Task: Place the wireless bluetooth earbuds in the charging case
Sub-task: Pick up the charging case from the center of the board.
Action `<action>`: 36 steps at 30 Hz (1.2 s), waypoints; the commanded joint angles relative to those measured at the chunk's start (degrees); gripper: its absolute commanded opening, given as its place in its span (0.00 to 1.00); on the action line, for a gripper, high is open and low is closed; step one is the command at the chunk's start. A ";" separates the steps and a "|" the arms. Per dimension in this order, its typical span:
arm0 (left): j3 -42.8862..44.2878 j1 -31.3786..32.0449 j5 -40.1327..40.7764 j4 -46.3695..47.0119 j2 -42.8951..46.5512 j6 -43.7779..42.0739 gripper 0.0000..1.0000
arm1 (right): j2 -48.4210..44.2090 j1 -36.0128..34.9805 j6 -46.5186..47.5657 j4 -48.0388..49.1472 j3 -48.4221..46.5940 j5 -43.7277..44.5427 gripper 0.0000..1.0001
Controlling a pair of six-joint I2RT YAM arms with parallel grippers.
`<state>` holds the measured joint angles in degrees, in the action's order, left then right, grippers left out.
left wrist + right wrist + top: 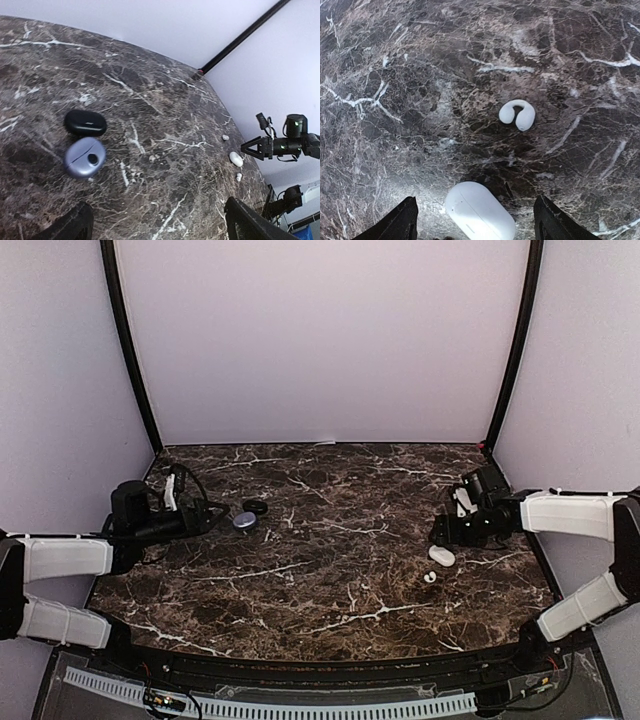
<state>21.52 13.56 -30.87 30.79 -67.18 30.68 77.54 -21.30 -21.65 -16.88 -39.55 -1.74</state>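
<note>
Picking up the white case cleanly looks like the step in hand. The white earbud lies bare on the table just ahead of the right gripper (437,531), whose fingers (402,222) stand wide apart with nothing between them. The bud is a tiny glossy C, 2 rounded lobes joined by a thin bridge. I would come straight down and close on the case, since plastic that smooth could squirt out of a skewed pinch.

Right under that gripper, between the fingers, sits the white case (480,212). It is a smooth oval pebble with a faint seam, and the lid seems shut, so it likely needs opening first.

Across the table the left gripper (156,222), also spread open, hovers short of 2 more ovals just ahead of it. One is a glossy black case (85,122), the other a matte lavender case (84,157) with a dark dot on top. The table (330,600) is dark, white-veined marble, hard and slick.
</note>
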 commanded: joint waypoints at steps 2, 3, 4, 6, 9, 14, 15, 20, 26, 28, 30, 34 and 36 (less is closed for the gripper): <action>-1.74 2.92 -4.45 9.56 0.82 -3.20 0.94 | 4.37 0.29 5.36 -3.16 -4.33 -5.76 0.75; -2.12 3.31 -4.63 10.28 0.90 -3.76 0.94 | 5.12 0.29 5.73 -3.18 -4.42 -6.65 0.73; -2.44 3.67 -4.80 11.04 0.91 -4.10 0.94 | 5.69 0.29 5.82 -2.96 -4.42 -7.34 0.71; -3.10 4.00 -5.99 12.61 0.83 -4.75 0.94 | 6.27 0.16 5.70 -2.88 -4.35 -7.72 0.68; -4.47 4.06 -8.18 15.63 0.56 -4.94 0.93 | 5.97 0.01 5.65 -4.01 -4.28 -4.89 0.67; -6.37 4.12 -8.99 17.38 0.59 -6.15 0.93 | 6.60 -1.55 5.45 -7.24 -5.20 -1.53 0.65; -6.56 4.18 -8.96 17.27 0.66 -6.30 0.93 | 7.05 -2.23 5.20 -7.92 -5.57 -1.02 0.63; -6.84 4.12 -8.57 17.01 1.38 -6.70 0.92 | 9.03 -5.64 3.70 -11.09 -7.92 3.57 0.60; -7.87 4.11 -8.50 18.44 1.72 -6.69 0.92 | 9.68 -5.86 2.86 -12.16 -8.68 4.02 0.49; -7.94 4.13 -8.46 18.85 1.93 -6.65 0.92 | 10.18 -5.86 3.16 -12.27 -8.86 4.30 0.45; -7.98 4.20 -7.82 18.75 1.97 -7.04 0.92 | 10.63 -5.86 3.43 -12.82 -9.18 4.69 0.42; -8.06 4.19 -7.98 18.70 2.05 -7.12 0.92 | 10.87 -5.86 3.81 -12.68 -9.23 4.97 0.33; -8.07 4.19 -7.97 18.70 1.66 -7.08 0.92 | 11.06 -5.99 3.81 -12.41 -9.31 4.10 0.33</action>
<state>14.06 17.54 -38.48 47.64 -66.50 24.49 87.66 -27.00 -17.98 -28.82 -48.23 1.83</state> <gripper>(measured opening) 0.917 0.332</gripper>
